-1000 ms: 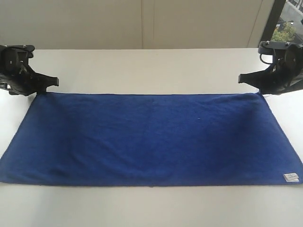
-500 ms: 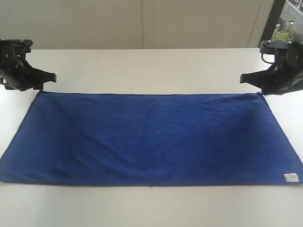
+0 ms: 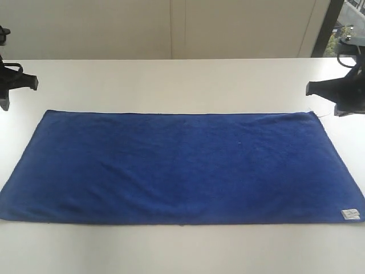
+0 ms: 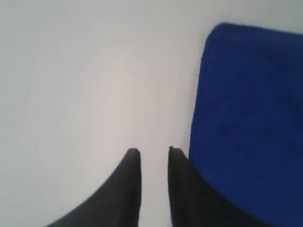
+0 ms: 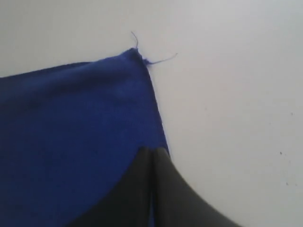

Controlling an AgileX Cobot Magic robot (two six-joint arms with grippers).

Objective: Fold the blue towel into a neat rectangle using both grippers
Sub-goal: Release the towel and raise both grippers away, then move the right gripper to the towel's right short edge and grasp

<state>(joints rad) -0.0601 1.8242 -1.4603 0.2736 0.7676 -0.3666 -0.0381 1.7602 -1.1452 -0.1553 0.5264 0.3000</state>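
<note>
The blue towel [image 3: 182, 165] lies spread flat on the white table, long side across the exterior view, with a small white label [image 3: 350, 214] at its near right corner. My left gripper [image 3: 34, 83] hovers off the towel's far left corner. In the left wrist view this gripper [image 4: 154, 151] is open by a narrow gap, with bare table between its fingers and the towel [image 4: 251, 118] beside them. My right gripper [image 3: 309, 89] hangs above the far right corner. In the right wrist view it [image 5: 152, 150] is shut and empty over the towel's edge [image 5: 71, 127].
The white table [image 3: 171, 80] stretches beyond the towel to a pale wall. A window [image 3: 345, 28] shows at the far right. Loose threads [image 5: 158, 60] stick out from the towel's far right corner.
Both arms have drawn up and outward, away from the towel's far corners. The left arm has gone almost out of the exterior view. The towel has not moved.
</note>
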